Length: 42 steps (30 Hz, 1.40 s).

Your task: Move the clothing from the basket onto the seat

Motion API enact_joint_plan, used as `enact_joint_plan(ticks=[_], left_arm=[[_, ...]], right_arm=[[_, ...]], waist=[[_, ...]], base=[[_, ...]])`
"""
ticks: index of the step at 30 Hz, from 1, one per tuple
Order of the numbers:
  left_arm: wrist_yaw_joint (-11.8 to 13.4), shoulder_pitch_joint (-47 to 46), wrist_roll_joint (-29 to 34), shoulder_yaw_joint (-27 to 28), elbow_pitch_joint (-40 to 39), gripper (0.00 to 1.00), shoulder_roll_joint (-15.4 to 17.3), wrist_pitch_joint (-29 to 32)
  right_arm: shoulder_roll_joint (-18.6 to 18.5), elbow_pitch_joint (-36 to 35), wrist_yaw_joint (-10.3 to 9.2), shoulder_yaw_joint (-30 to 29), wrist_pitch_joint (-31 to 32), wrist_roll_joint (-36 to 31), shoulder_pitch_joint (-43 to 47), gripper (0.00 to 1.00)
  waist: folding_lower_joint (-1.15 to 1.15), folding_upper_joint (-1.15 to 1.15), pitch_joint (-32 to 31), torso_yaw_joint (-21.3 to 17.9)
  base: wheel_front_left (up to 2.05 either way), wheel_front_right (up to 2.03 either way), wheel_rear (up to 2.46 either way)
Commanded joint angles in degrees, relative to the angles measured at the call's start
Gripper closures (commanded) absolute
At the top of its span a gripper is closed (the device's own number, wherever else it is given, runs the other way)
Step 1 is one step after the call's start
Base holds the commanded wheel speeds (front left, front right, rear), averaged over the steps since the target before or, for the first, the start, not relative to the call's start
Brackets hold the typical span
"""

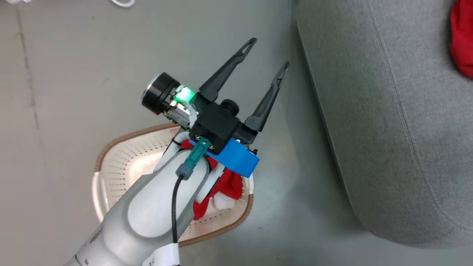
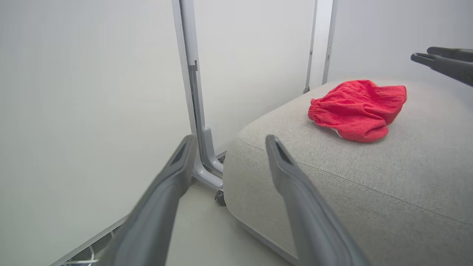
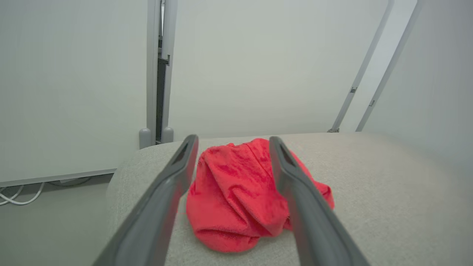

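Head view puts the left gripper (image 1: 269, 52) above the basket (image 1: 114, 162), its fingers (image 1: 225, 74) spread wide with nothing between them, aimed up and to the right toward the edge of the seat (image 1: 388, 111). The clothing (image 1: 231, 184) left in the basket, red with a white part, lies bunched against the right-hand wall, under the wrist and behind the fingertips rather than ahead of them. The forearm hides most of it, so no long axis can be made out. A red garment (image 1: 462, 40) already lies on the seat at the far right edge of this view. In the right wrist view the right gripper (image 3: 232, 139) hangs over that garment with its fingers parted on either side of it. The cloth rests crumpled on the cushion, and neither finger appears to pinch it. The left arm looks much the nearer to the basket; the right is well away over the seat. To reach the remaining clothing, the left fingers would probably have to tip downward and draw back, since the heap sits beneath the wrist and not in front of the tips.
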Motion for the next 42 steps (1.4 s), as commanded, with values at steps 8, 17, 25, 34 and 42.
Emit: enact_joint_plan(ticks=[8, 17, 25, 34, 42], left_arm=[[0.7, 7.7, 1.6, 8.3, -3.0, 0.00, -0.7, -0.2], [0.4, 15.4, 2.9, 18.3, -3.7, 0.00, -2.5, -0.2], [-0.9, 23.3, 4.8, 26.8, -4.2, 0.00, -4.0, -0.2], [-3.3, 30.2, 6.7, 32.2, -4.5, 0.00, -5.0, -0.2], [-4.8, 34.6, 8.2, 34.5, -4.9, 0.00, -5.6, -0.2]], right_arm=[[0.8, -4.0, 0.01, 11.1, -0.2, -1.2, 3.6, 0.00], [1.9, -4.3, 0.01, 19.6, -0.2, -1.0, 5.5, 0.00], [4.2, -3.0, 0.01, 22.7, -0.2, -0.4, 10.4, 0.00], [6.3, -2.0, 0.01, 22.9, -0.2, 0.3, 16.5, 0.00], [7.5, -1.6, 0.01, 22.3, -0.2, 1.0, 21.1, 0.00]], waist=[[0.01, 0.00, -8.6, 7.0], [0.01, 0.00, -14.4, 11.0], [0.01, 0.00, -20.1, 12.8], [0.01, 0.00, -24.3, 12.8], [0.01, 0.00, -27.7, 12.7]], base=[[0.00, 0.00, 0.00], [0.00, 0.00, 0.00], [0.00, 0.00, 0.00], [0.00, 0.00, 0.00], [0.00, 0.00, 0.00]])
